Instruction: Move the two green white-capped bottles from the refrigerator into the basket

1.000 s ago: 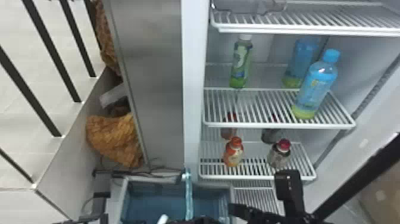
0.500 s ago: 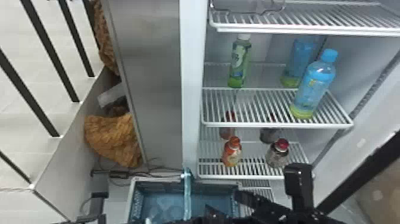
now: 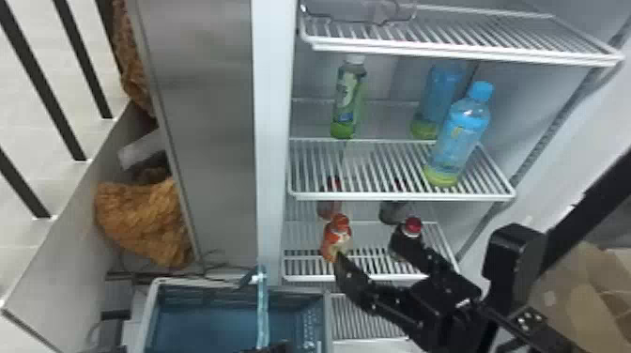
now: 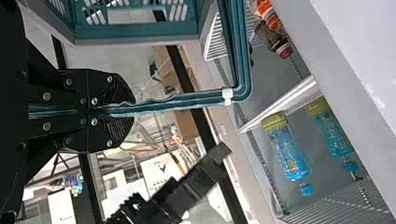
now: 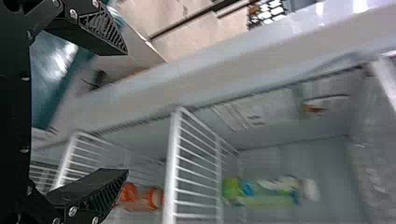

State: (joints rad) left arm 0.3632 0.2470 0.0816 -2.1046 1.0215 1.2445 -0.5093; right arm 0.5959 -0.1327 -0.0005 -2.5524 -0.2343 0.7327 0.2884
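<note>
One green white-capped bottle (image 3: 347,103) stands upright at the left rear of the refrigerator's middle shelf; the right wrist view has the same green bottle (image 5: 266,191) beyond the wire shelf. My right gripper (image 3: 375,249) is in front of the lower shelf, below that bottle, its fingers spread with nothing between them. Up close, the right gripper (image 5: 121,112) has its fingers wide apart. The blue basket (image 3: 150,314) sits below, left of the shelves, its handle (image 3: 263,310) raised. In the left wrist view my left gripper (image 4: 134,109) is shut on the teal handle (image 4: 182,99).
A blue bottle (image 3: 460,136) stands at the middle shelf's right front, with another blue shape behind. Orange (image 3: 336,237) and dark red-capped (image 3: 399,241) bottles are on the lower shelf. The upper shelf's edge (image 3: 450,52) overhangs the green bottle; the refrigerator's side (image 3: 274,141) borders its left.
The right gripper has risen from the basket's right side to the lower shelf, and its fingers now show spread. The refrigerator and basket appear farther left in the head view.
</note>
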